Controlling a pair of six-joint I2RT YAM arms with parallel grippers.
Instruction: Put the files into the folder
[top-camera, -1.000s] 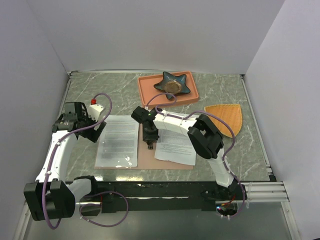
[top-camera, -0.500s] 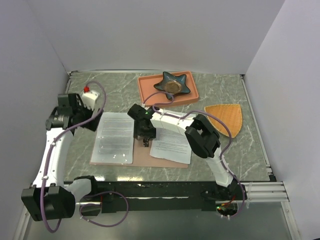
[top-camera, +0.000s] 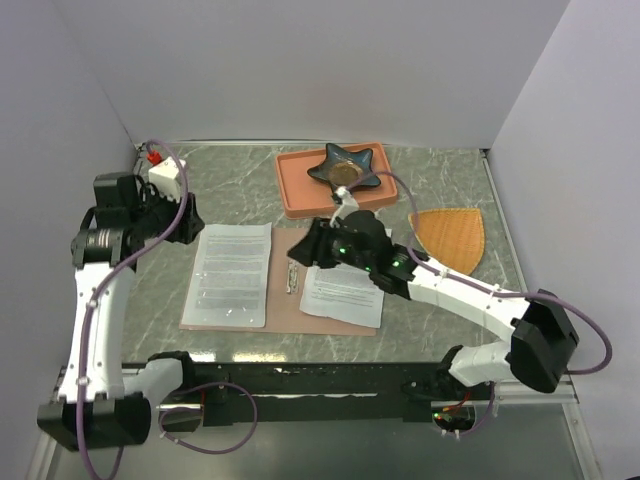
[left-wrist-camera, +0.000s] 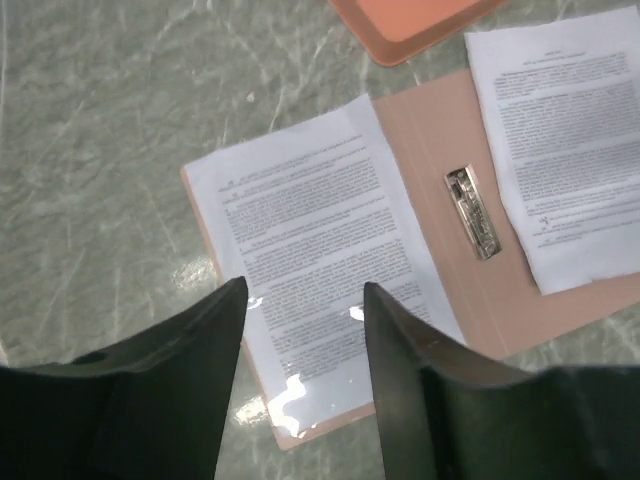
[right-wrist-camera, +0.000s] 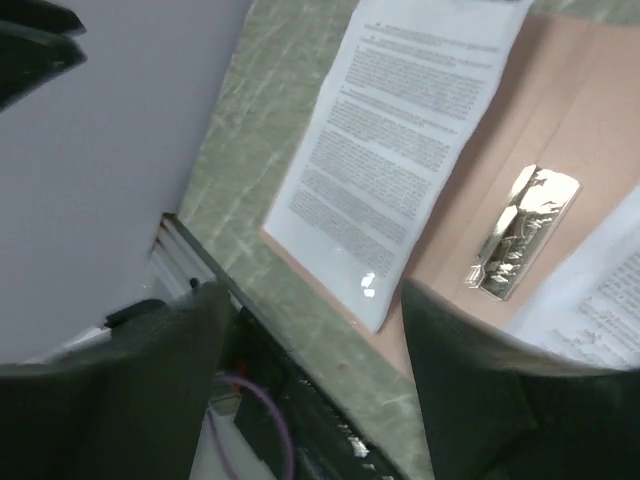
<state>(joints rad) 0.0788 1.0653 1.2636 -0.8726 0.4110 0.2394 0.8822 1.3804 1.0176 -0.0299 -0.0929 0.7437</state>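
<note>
The pinkish-brown folder (top-camera: 286, 312) lies open and flat on the marble table, its silver clip (top-camera: 293, 277) at the spine. One of the files (top-camera: 232, 275) rests on the left half and another sheet (top-camera: 343, 295) on the right half. My left gripper (top-camera: 188, 218) hovers off the folder's upper left corner. In the left wrist view it (left-wrist-camera: 304, 286) is open and empty above the left sheet (left-wrist-camera: 310, 230). My right gripper (top-camera: 305, 248) hangs above the spine, just beyond the clip. In its wrist view it (right-wrist-camera: 312, 290) is open and empty over the folder (right-wrist-camera: 560, 100) and clip (right-wrist-camera: 520, 235).
A salmon-orange tray (top-camera: 300, 195) with a dark star-shaped dish (top-camera: 345, 165) sits behind the folder. An orange fan-shaped mat (top-camera: 455, 235) lies to the right. White walls close in the left, back and right sides, and a black rail (top-camera: 330, 378) runs along the near edge.
The left arm has drawn back up and toward the back of the table, off the left sheet, its jaws narrower. The right gripper has lifted off the clip and opened wider, its arm swinging out to the right.
</note>
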